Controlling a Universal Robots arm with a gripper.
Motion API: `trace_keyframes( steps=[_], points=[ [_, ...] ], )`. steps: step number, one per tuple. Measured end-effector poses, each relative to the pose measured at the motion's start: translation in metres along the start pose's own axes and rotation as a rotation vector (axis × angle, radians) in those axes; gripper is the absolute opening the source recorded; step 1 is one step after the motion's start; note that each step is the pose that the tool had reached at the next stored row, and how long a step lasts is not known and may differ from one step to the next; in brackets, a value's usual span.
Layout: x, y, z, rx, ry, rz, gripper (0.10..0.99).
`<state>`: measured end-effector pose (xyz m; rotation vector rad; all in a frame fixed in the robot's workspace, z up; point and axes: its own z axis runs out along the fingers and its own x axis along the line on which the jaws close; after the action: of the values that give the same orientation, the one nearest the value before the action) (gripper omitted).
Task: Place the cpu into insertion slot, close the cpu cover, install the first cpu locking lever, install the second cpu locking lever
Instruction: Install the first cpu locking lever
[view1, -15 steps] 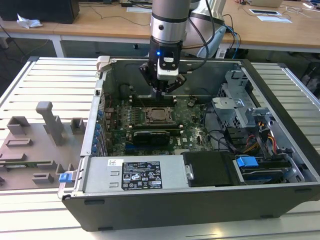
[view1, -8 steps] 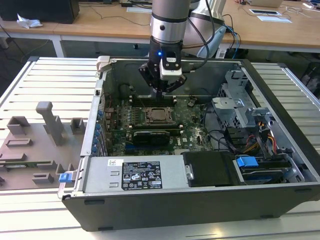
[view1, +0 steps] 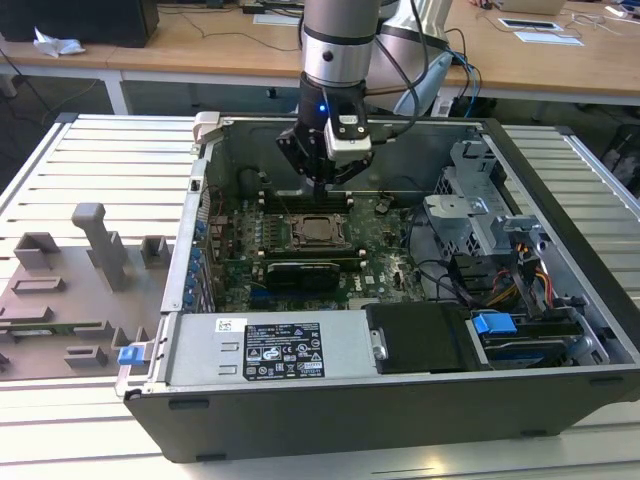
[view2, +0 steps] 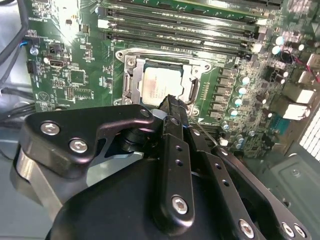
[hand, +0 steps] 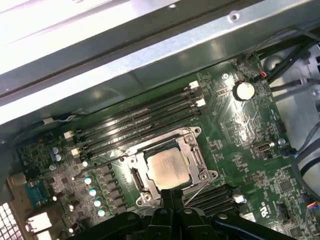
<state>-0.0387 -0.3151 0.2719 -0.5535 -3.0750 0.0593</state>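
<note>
Begin at the lower centre of the exterior view. The labelled power supply (view1: 285, 350) lies nearest, with the long black card (view1: 302, 270) just beyond it. The insertion slot (view1: 297, 233) follows at the centre of the frame.

The cpu (view1: 316, 230) is seated in the slot. In the second wrist view the cpu cover (view2: 131, 84) lies flat around the chip's silvery plate. Judge the placing and cover steps as done.

The gripper (view1: 322, 184) hangs over the slot, close to its edge, with the memory slots (view1: 305, 198) beyond it. Its fingers are pressed together and carry nothing. In the second wrist view the tips stand just beside a wire locking lever (view2: 189, 97). In the first wrist view a second lever (hand: 100, 165) angles out from the socket corner. That lever is not latched.

Watch for these faults:
- The tips slip off the thin wire, and the lever springs up.
- A stray push lands on the cover or chip plate.
- A sideways slide strikes the memory slots.
</note>
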Motion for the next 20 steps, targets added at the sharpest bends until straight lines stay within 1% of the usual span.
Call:
trace_keyframes(
  steps=[5,7,12,15,17,18,20],
  points=[
    [0.0,0.0,0.0,0.001,-0.0024,-0.059,0.106],
    [0.0,0.0,0.0,0.001,-0.0051,-0.126,0.106],
    [0.0,0.0,0.0,0.002,-0.0071,-0.175,0.106],
    [0.0,0.0,0.0,-0.001,-0.0079,-0.22,0.106],
    [0.0,0.0,0.0,-0.01,-0.0069,-0.252,0.106],
    [0.0,0.0,0.0,-0.019,-0.0053,-0.272,0.106],
    [0.0001,0.0,0.0,-0.033,-0.0035,-0.321,0.106]
  ],
)
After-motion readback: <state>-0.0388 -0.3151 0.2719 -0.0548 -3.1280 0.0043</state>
